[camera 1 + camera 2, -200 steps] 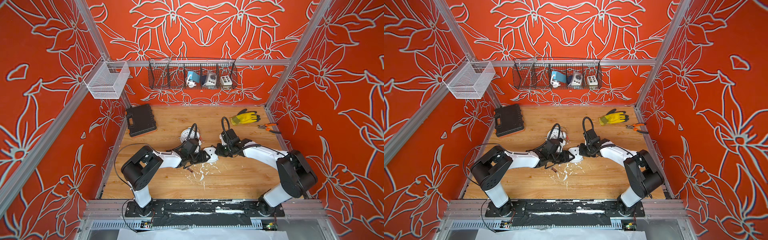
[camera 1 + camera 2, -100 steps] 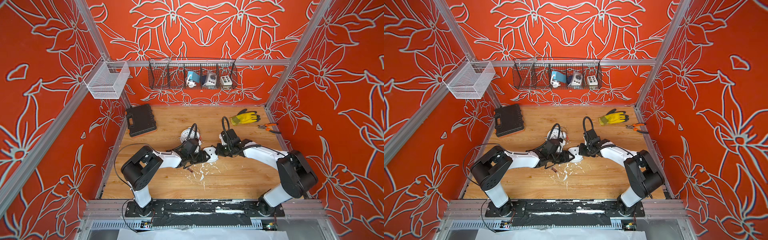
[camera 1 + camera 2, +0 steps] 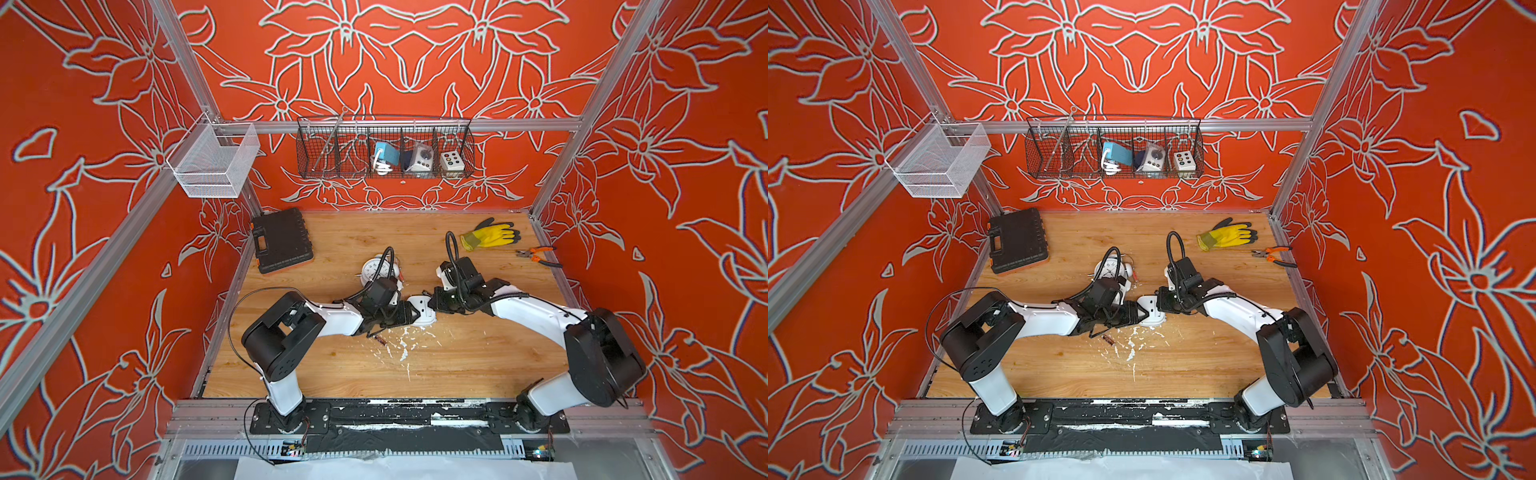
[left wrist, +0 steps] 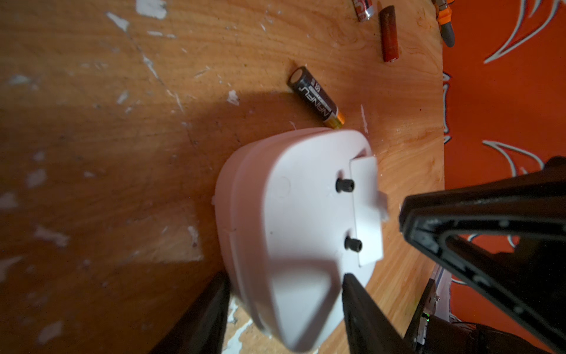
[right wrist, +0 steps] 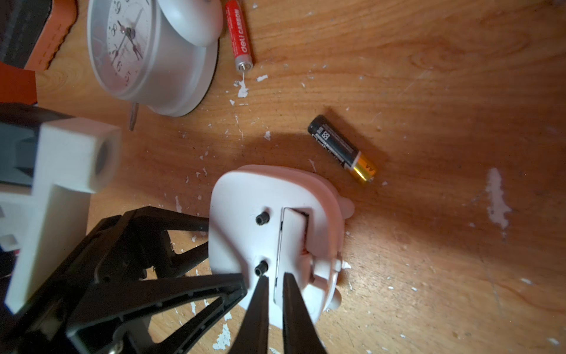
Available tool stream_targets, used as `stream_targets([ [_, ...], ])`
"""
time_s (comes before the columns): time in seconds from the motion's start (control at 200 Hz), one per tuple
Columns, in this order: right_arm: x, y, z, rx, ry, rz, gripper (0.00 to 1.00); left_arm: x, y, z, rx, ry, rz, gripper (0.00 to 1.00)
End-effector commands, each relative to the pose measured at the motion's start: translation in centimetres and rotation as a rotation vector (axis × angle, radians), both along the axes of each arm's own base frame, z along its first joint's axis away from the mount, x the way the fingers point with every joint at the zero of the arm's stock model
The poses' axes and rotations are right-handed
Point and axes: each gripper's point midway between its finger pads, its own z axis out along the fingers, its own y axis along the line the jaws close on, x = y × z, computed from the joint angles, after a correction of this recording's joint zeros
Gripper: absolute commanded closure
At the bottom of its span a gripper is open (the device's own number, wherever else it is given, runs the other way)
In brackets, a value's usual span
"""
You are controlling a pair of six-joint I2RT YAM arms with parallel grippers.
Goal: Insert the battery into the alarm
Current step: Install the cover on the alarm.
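Left tool [image 4: 281, 285] clamps alarm [image 4: 294, 214]; battery [image 4: 315, 98] beside, untouched.

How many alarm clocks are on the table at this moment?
2. A round bell clock sits on the table just behind the left tool. A white alarm, back side showing, is clamped in that tool, nearer the front. None seems hidden.

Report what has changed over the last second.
Only the right arm shifted slightly, its elbow moving outward. The left gripper still grips the white alarm, the right gripper stays with its fingertips at the battery cover, and the black battery still lies loose on the table.
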Motion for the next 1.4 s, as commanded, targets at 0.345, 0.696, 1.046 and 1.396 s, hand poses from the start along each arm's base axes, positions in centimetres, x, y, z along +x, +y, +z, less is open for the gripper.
stream_targets([
  [0.345, -0.4, -0.7, -1.1, -0.04, 0.021, -0.003, 0.77, -0.8, 1.4, -1.7, 0.057, 0.043, 0.006, 0.42],
  [0.696, -0.3, -0.6, -2.4, -0.051, 0.052, -0.001, 0.77, -0.7, 1.4, -1.7, 0.057, 0.043, 0.008, 0.43],
  [1.046, -1.2, -1.7, -4.6, -0.128, 0.108, 0.004, 0.8, -0.8, 1.4, -1.7, 0.056, 0.044, 0.007, 0.43],
  [1.396, -1.4, -1.6, -3.1, -0.114, 0.084, 0.029, 0.7, -0.8, 1.4, -1.7, 0.056, 0.042, 0.01, 0.43],
])
